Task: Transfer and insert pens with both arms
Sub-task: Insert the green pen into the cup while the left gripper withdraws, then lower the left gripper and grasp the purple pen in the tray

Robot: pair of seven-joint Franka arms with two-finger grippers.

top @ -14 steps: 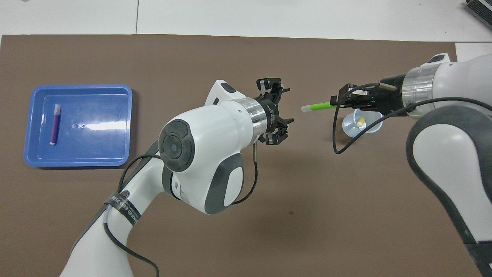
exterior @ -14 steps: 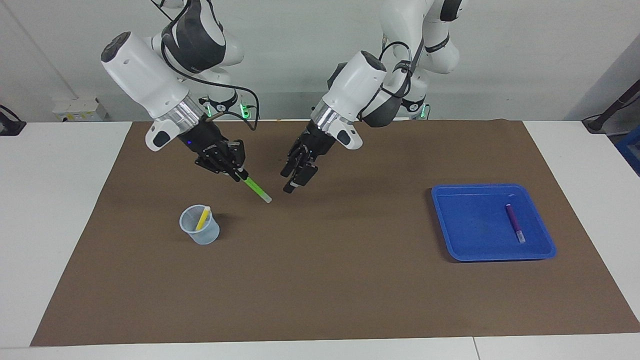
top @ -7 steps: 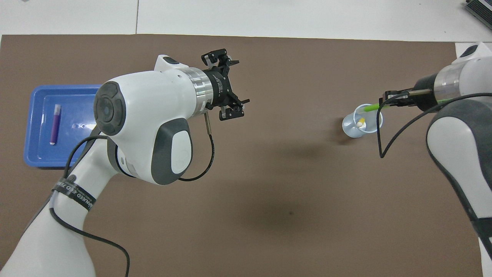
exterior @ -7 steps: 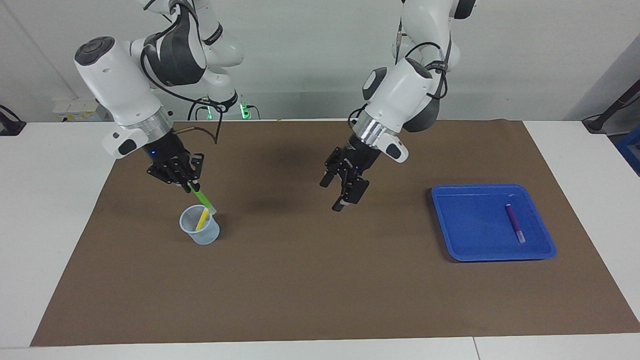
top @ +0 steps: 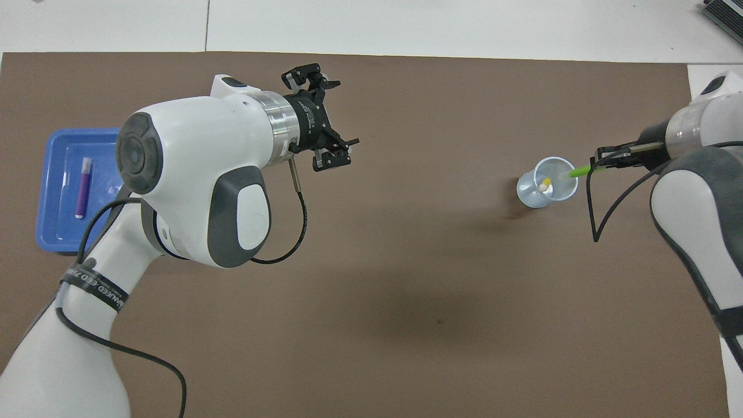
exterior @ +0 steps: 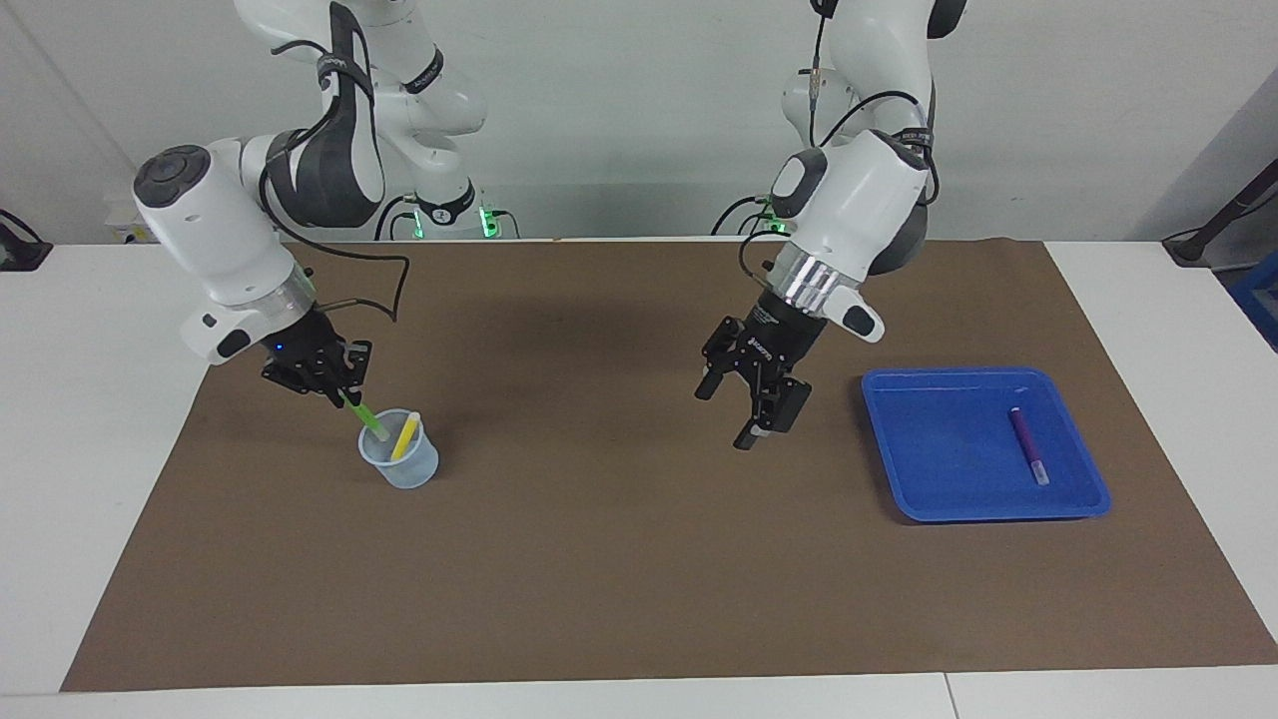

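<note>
The right hand [exterior: 337, 391] pinches the green pen [exterior: 363, 416] at a slant, its tip just inside the rim of the clear cup [exterior: 399, 463], where the yellow pen [exterior: 404, 436] leans, toward the right arm's end of the bench. The left hand [exterior: 751, 399] hangs spread and empty over the brown mat [exterior: 619, 559], beside the blue tray [exterior: 904, 489]. The purple pen [exterior: 1026, 444] lies in that tray, toward the left arm's end.
</note>
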